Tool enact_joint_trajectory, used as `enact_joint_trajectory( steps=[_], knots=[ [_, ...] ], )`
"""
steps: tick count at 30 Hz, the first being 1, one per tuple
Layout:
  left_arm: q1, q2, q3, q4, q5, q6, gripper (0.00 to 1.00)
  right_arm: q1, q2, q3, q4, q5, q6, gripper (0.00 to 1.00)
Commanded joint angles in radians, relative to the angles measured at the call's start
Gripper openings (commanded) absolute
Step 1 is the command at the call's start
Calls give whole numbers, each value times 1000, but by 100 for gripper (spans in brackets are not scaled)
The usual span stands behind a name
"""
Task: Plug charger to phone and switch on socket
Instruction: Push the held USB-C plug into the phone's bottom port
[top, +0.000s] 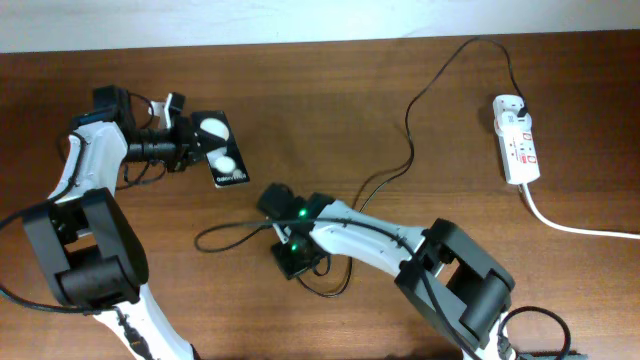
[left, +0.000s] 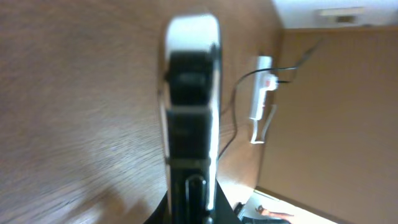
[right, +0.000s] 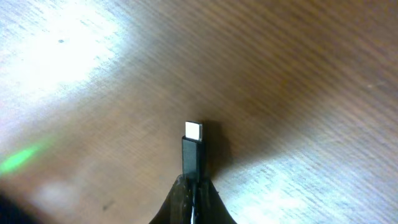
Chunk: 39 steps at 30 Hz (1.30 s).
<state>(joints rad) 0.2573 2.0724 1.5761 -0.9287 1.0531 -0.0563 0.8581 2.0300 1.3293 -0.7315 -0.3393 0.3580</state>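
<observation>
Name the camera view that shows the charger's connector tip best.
Right wrist: the connector tip juts out sharply from the right fingers. Overhead, the right arm hides it; only cable shows. Left wrist shows mostly the blurred phone and distant cable.

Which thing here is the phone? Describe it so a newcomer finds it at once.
On the wooden table, look to the far left part, where the left gripper reaches in. The phone is the black slab at that gripper's fingertips. Unlike the thin black charger cable looping nearby, it is a flat glossy rectangle with two round white glare spots.
</observation>
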Motion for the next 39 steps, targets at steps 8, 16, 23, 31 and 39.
enact_joint_trajectory(
  steps=[8, 16, 23, 31, 39],
  knots=[
    [50, -236, 22, -8, 240, -34, 0, -244, -322, -10, 74, -607, -158, 4],
    [24, -403, 22, -93, 241, -175, 0, -209, -337, -10, 449, -748, 71, 4],
    [24, -408, 22, -117, 207, -152, 0, -191, -337, -10, 590, -772, 109, 4],
    [24, -408, 22, -124, 227, -153, 0, -192, -337, -10, 632, -643, 156, 4],
    [24, -408, 22, -124, 190, -152, 0, -192, -337, -10, 635, -595, 156, 4]
  ],
)
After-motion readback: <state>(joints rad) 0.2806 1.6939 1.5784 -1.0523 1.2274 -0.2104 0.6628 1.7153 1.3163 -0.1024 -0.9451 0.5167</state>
